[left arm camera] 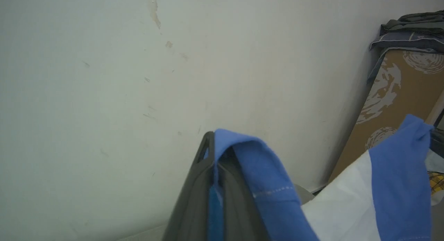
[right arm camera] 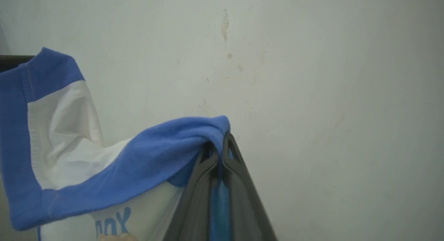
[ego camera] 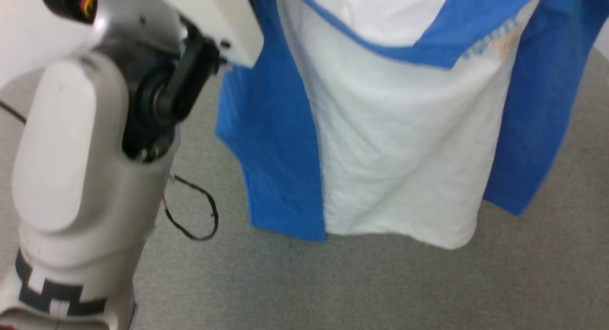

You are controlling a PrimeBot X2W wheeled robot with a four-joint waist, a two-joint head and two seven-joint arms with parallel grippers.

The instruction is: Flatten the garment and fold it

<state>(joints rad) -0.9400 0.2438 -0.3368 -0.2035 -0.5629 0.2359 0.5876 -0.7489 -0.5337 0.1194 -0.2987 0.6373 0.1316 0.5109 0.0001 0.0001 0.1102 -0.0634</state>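
The garment (ego camera: 399,144), a blue and white shirt, hangs in the air above the grey table top, white panel in the middle and blue sides. Its hem hangs free at the bottom. In the left wrist view my left gripper (left arm camera: 215,143) is shut on a blue edge of the garment (left arm camera: 270,185), which drapes over the right finger. In the right wrist view my right gripper (right arm camera: 220,143) is shut on another blue edge of the garment (right arm camera: 156,161), and the cloth sags away to the left. Blue cloth shows between both pairs of fingers.
My pale left arm (ego camera: 95,144) fills the head view's left, with a loose black cable (ego camera: 195,216) beside it. The grey table top lies below. A plain white wall (left arm camera: 104,77) stands ahead of both wrists. A brown patterned board (left arm camera: 392,105) with folded cloths on top leans at the right.
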